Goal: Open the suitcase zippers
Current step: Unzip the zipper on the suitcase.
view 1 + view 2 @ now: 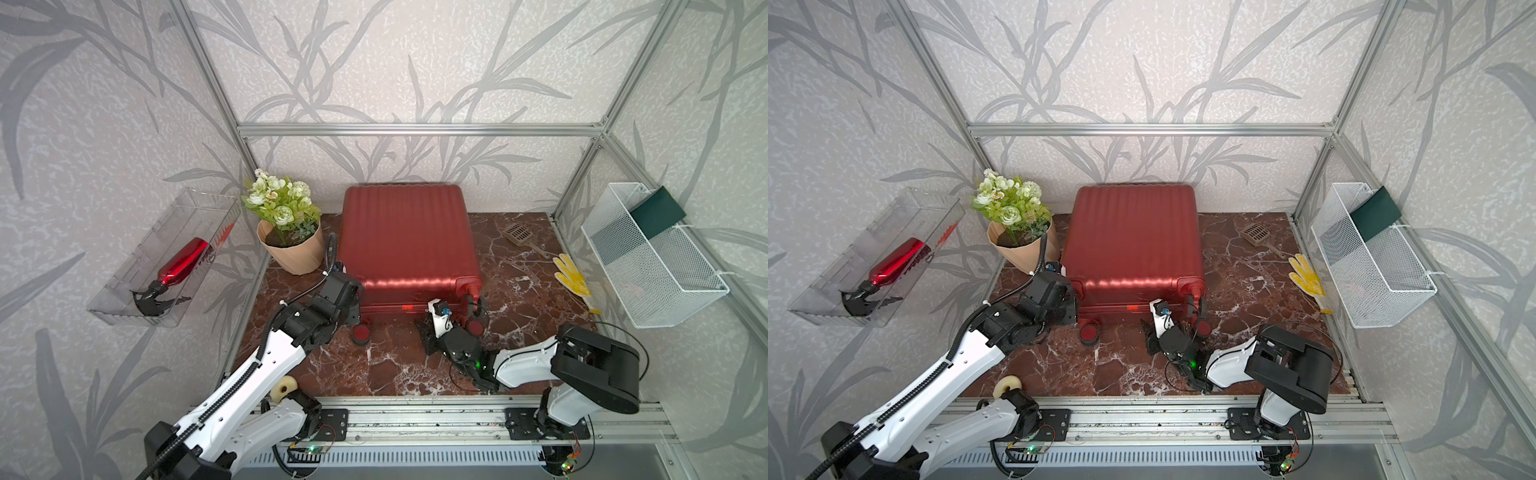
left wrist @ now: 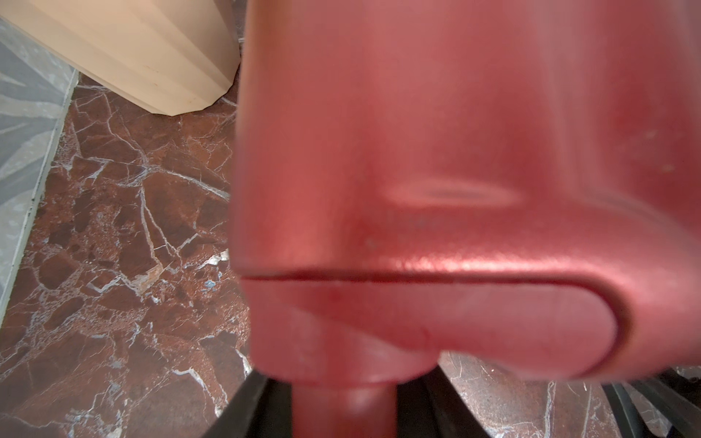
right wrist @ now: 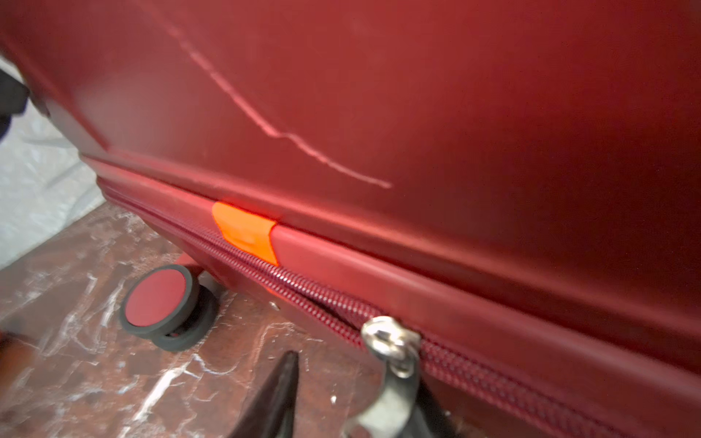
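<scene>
Suitcase (image 1: 407,241) lies flat on the marble table (image 1: 374,365), wheels nearest; left hand (image 2: 341,417) clamps the near-left wheel stem (image 2: 341,379), flower pot (image 1: 293,249) close behind; right hand (image 3: 352,394), low at the near seam, brackets the zippers (image 3: 493,375) at their silver pull (image 3: 390,341); whether it grips I cannot tell.
</scene>
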Controlling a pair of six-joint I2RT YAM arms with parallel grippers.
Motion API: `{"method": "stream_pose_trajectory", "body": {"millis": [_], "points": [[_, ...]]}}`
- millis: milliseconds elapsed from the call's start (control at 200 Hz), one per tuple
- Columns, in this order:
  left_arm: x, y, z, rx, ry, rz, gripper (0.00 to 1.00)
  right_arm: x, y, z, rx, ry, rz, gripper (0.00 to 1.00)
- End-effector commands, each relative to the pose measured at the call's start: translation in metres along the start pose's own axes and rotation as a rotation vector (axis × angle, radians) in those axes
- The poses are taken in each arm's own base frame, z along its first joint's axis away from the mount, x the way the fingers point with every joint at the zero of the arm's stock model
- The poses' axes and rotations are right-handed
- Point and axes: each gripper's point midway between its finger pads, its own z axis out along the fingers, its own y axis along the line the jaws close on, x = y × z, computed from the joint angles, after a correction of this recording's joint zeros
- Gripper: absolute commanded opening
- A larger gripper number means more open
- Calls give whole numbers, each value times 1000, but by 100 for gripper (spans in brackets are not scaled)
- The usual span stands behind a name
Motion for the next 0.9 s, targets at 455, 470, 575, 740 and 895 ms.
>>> {"method": "stream_pose_trajectory", "body": {"millis": [455,470,575,740,895], "points": [[0,23,12,-52,-15,-72,0,-52,-10,-14,100,-53,-98,0],[0,23,12,-55,-14,-74,0,-52,-11,-15,108,-44,-106,0],[-3,28,13,-73,-12,-99,0,-52,-22,-23,177,28,-155,0],[-10,36,16,-124,-22,-125,0,-53,-47,-42,292,53,-193,0],[-20,46,14,-185,-45,-142,0,-61,-66,-62,367,27,-225,0]]}}
